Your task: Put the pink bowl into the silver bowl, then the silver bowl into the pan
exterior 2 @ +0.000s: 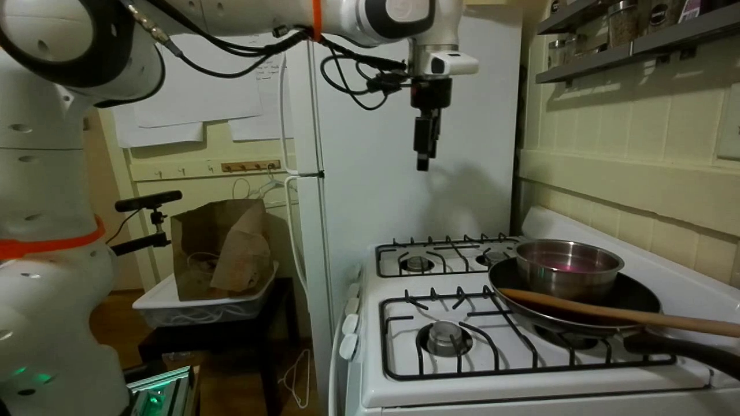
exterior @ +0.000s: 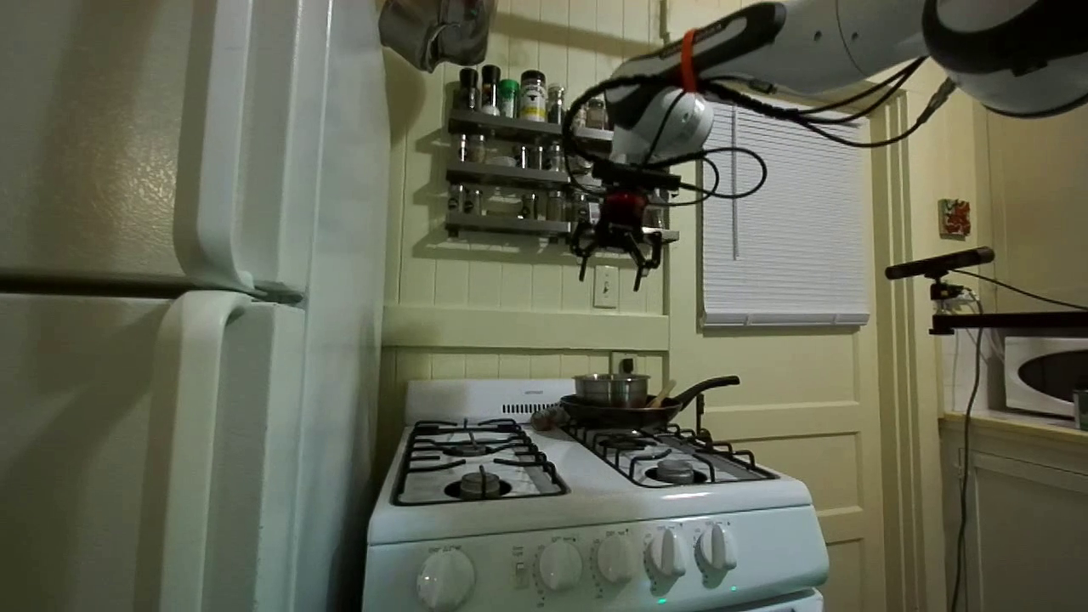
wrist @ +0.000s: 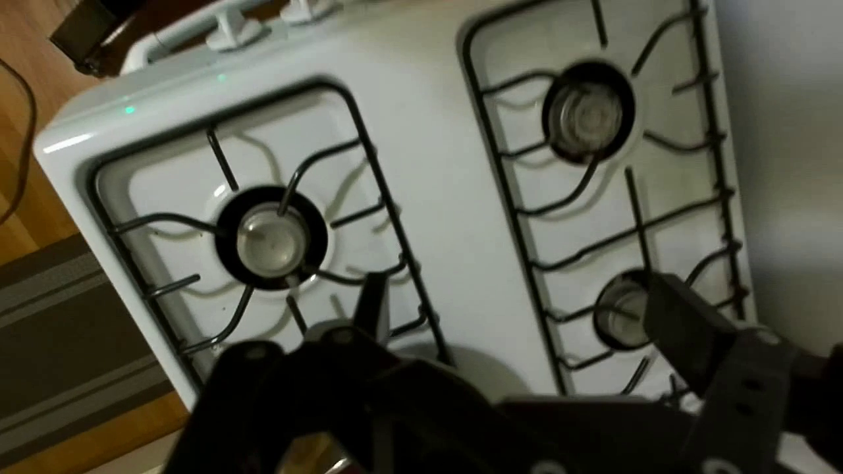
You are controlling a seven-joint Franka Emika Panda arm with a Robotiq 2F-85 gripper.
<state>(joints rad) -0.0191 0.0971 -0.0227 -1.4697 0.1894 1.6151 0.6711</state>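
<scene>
The silver bowl (exterior: 610,393) stands upright inside the black pan (exterior: 595,416) on a back burner in both exterior views, where the bowl (exterior 2: 558,283) and pan (exterior 2: 639,297) also show. Pink shows inside the silver bowl, apparently the pink bowl (exterior 2: 572,267) low within it; most of it is hidden by the silver wall. My gripper (exterior: 613,276) is open and empty, high above the stove and apart from the bowls. Its fingers (exterior 2: 424,164) point down. In the wrist view the spread fingers (wrist: 517,294) have only stovetop between them; a sliver of shiny rim shows at the bottom edge.
A wooden spoon (exterior 2: 613,315) lies across the pan beside the silver bowl. The pan's handle (exterior: 710,387) sticks out past the stove's side. Black grates (exterior 2: 497,346) cover the stove (exterior: 544,514). The fridge (exterior 2: 370,190) stands beside it. Spice shelves (exterior: 510,174) hang on the wall behind.
</scene>
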